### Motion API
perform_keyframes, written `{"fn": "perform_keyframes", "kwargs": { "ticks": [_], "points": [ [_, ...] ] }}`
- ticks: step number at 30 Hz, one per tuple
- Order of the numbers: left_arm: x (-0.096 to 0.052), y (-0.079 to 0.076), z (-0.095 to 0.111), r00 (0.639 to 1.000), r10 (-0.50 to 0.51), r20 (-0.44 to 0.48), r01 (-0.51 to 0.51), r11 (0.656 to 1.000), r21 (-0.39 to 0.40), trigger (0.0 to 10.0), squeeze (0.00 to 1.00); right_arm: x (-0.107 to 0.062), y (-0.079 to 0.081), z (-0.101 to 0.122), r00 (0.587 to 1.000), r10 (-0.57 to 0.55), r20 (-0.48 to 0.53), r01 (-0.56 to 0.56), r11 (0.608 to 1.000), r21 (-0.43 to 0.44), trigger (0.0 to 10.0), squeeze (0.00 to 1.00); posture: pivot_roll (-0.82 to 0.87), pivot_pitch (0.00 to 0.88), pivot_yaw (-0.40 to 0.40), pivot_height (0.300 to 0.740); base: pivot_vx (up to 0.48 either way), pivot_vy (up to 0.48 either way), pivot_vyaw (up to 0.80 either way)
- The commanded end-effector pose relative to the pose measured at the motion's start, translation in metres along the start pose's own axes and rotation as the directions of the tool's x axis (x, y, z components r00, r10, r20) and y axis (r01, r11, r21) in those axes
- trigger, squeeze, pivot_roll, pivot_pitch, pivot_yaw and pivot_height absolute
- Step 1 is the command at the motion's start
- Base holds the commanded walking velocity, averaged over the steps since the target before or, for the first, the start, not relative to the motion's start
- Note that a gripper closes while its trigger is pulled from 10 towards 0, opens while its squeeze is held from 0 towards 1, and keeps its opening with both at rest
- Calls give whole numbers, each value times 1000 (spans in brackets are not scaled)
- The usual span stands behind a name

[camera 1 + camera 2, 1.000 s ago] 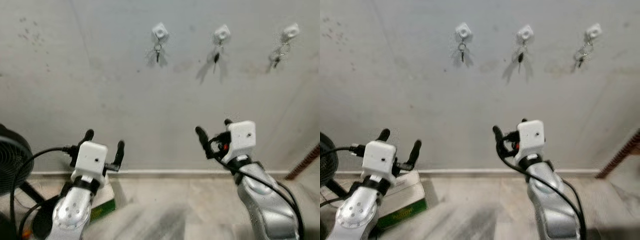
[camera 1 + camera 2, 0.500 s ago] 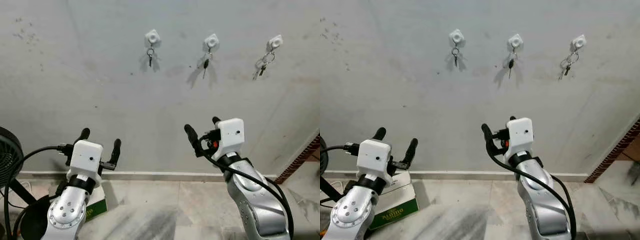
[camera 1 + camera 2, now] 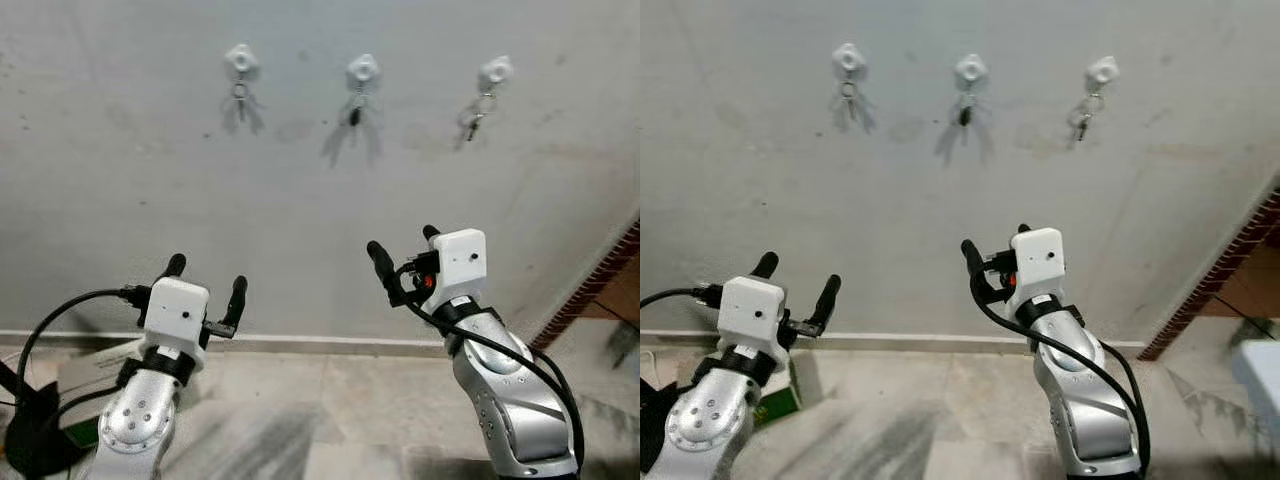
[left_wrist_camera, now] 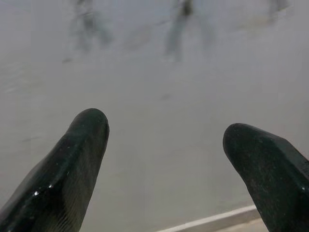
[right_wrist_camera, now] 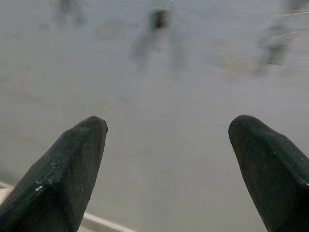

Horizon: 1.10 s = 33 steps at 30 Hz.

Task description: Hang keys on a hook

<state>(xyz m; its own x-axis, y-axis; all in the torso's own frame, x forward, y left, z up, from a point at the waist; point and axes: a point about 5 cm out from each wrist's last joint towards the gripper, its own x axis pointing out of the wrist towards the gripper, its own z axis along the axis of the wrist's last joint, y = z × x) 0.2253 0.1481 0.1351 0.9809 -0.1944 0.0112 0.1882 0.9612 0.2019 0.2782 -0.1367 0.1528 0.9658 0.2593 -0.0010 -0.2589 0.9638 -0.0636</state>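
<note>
Background: grey plaster wall point(image 3: 150, 180), marked with faint stains. A white skirting strip point(image 3: 300, 342) runs along its base. Below lies a marbled tile floor point(image 3: 940, 400). A red brick edge point(image 3: 1220, 270) stands at the right. A green-sided box point(image 3: 775, 405) lies on the floor at the left.

A plain home corner: three white plastic wall hooks point(image 3: 363, 69) carrying small metal keys point(image 3: 474, 118) on a scuffed grey plaster wall point(image 3: 130, 180), above a pale marble-tiled floor point(image 3: 330, 420).
</note>
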Motion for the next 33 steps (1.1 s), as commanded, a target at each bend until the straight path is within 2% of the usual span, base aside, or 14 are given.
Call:
{"fn": "perform_keyframes", "kwargs": {
  "ticks": [1, 21, 33],
  "points": [
    [0, 6, 2, 1000, 13, 8, -14, 1000, 17, 10000, 0, 2, 4, 5, 1000, 14, 22, -14, 1000, 4, 10000, 0, 131, 0, 5, 740, 0, -428, 0],
    [5, 5, 0, 1000, 26, 1, -26, 999, -32, 10000, 0, 7, 2, 7, 999, -3, 35, 3, 1000, 17, 10000, 0, 122, 0, 9, 740, 0, -29, 0],
    [8, 1, 0, 1000, 23, 3, -22, 999, -37, 10000, 0, 9, 2, 7, 1000, -13, 28, 13, 1000, 13, 10000, 0, 115, 0, 14, 740, 0, 0, -736]
  ]
}}
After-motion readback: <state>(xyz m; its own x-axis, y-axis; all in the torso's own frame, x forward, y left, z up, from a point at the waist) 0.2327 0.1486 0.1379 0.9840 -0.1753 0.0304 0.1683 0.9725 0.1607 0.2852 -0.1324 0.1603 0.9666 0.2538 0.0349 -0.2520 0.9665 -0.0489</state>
